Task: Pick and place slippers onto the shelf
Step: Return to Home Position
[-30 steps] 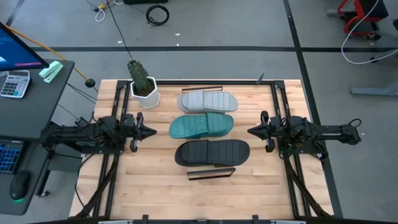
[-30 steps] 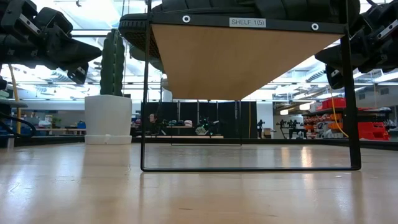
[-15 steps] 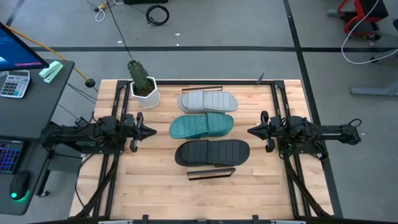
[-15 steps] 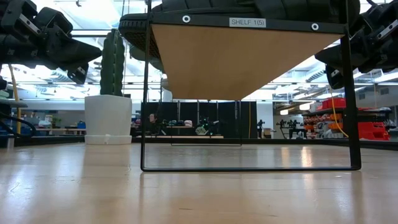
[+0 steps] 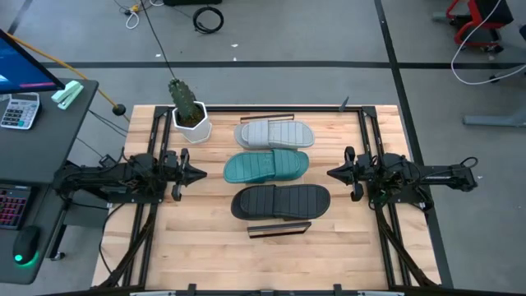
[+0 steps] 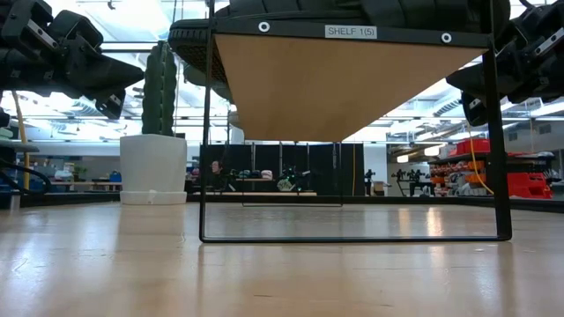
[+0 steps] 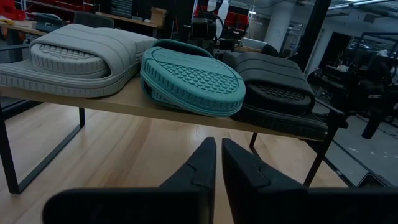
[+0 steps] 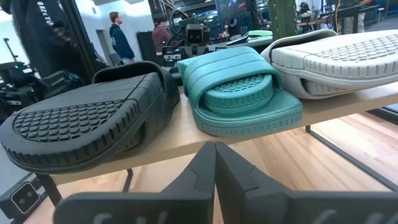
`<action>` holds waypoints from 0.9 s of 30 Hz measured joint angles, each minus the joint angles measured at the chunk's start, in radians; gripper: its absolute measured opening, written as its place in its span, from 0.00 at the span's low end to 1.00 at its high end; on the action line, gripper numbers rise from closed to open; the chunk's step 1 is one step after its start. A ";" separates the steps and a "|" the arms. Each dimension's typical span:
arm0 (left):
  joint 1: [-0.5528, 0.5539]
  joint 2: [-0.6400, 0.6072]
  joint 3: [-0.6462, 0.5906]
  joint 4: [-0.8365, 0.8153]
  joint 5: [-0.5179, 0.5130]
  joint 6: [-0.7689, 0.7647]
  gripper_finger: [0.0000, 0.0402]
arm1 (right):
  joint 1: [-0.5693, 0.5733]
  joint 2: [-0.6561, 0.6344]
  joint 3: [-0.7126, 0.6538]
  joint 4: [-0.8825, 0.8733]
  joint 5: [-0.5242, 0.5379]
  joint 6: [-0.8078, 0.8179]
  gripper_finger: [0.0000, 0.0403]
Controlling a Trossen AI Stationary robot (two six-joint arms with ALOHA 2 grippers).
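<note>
The left gripper [image 5: 200, 173], fingers together and empty, is sitting left of the shelf [image 6: 335, 84]. The right gripper [image 5: 332, 173], likewise closed, is facing it from the right. Nothing is shifting from a second ago. The grey slipper [image 5: 274, 132], green slipper [image 5: 267, 165] and black slipper [image 5: 281, 201] are lying on the shelf, so the job is looking finished.

The high view looks straight down from well above on the whole counter [image 5: 205, 247]. The low view sits at counter height, close before the shelf [image 6: 344, 79], facing the room beyond. The left wrist view looks past the left pincer [image 7: 218, 144] at one long side of the shelf; the right wrist view looks past the right pincer [image 8: 214, 147] at the opposite side. All four share the shelf.
</note>
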 joint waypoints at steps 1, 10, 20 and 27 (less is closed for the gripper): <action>0.000 0.000 0.000 0.000 0.000 0.000 0.08 | 0.000 0.000 0.000 0.000 0.000 0.000 0.03; 0.000 0.000 0.000 0.000 0.000 0.001 0.07 | 0.000 0.000 0.000 0.000 0.000 0.000 0.03; 0.000 0.000 0.000 0.000 0.000 0.000 0.08 | 0.000 0.000 0.000 0.000 0.000 0.000 0.03; 0.000 0.000 0.000 0.000 0.000 0.000 0.08 | 0.000 0.000 0.000 0.000 0.000 0.000 0.03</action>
